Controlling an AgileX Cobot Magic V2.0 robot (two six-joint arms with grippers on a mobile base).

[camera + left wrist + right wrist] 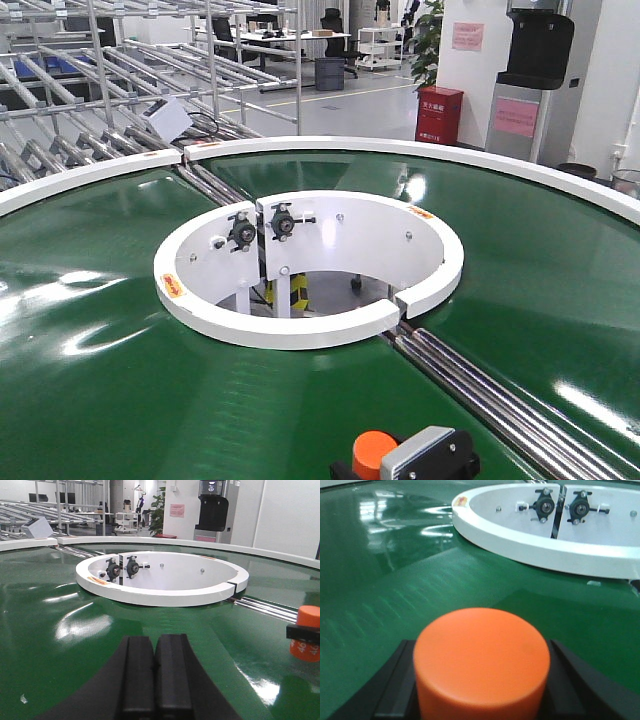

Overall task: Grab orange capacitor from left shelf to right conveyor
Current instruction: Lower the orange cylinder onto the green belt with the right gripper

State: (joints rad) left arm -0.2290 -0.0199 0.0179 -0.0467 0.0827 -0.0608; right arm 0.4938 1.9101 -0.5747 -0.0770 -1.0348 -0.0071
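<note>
The orange capacitor (481, 655) sits between the black fingers (395, 685) of my right gripper (481, 680), which is shut on it. It is low over the glossy dark green belt of the right conveyor (380, 580); I cannot tell whether it touches. In the front view the capacitor (373, 452) and right gripper (385, 468) are at the bottom edge. In the left wrist view the capacitor (307, 640) stands upright at the right edge. My left gripper (155, 650) is shut and empty over the belt (75, 625). The left shelf is out of view.
The white ring-shaped centre (300, 325) lies ahead of both grippers. Steel rollers (500, 400) cross the belt to the right of the capacitor. The white outer rim (450, 155) bounds the far side. Steel rail racks (90, 120) stand beyond it, far left.
</note>
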